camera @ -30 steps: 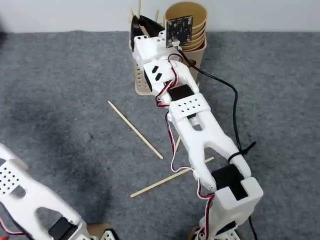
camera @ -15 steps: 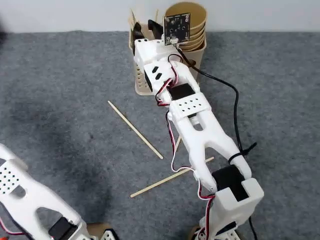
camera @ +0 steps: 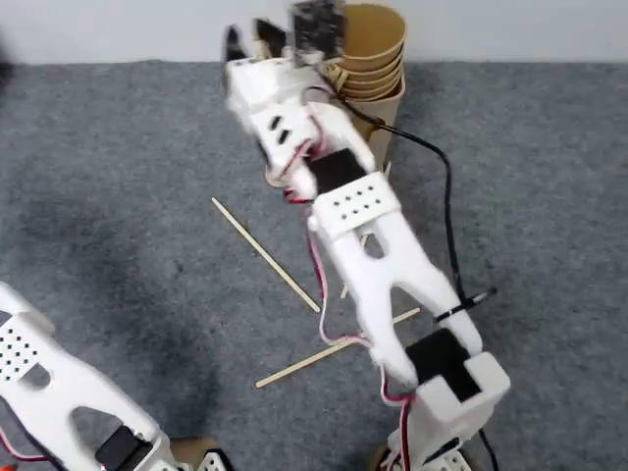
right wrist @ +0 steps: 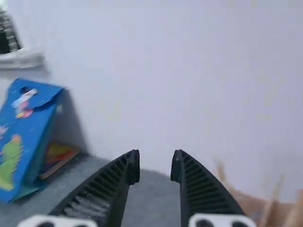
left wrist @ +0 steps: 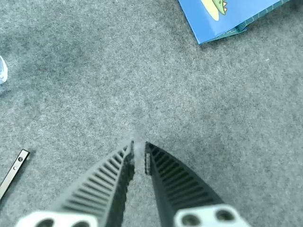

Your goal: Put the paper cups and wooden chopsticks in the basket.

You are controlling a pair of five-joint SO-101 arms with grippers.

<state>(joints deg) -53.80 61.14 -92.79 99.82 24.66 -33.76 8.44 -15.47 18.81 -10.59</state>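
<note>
The left gripper (left wrist: 138, 147) hung over the grey worktop (camera: 118, 196), its jaws all but closed on nothing. One wooden chopstick (camera: 265, 255) lay slantwise on the worktop, and a second chopstick (camera: 304, 363) lay partly under the right arm. The right gripper (right wrist: 155, 166) was raised near the basket (camera: 391, 106), jaws parted and empty, and stacked paper cups (camera: 378, 44) stood in the basket.

1. The basket (camera: 391, 116) stands at the table's (camera: 118, 177) far edge, with the paper cups (camera: 371, 49) stacked in its right part
2. One chopstick (camera: 265, 253) lies before the basket, leftward
3. A second chopstick (camera: 312, 359) lies nearer, passing under the right arm (camera: 373, 255)
</note>
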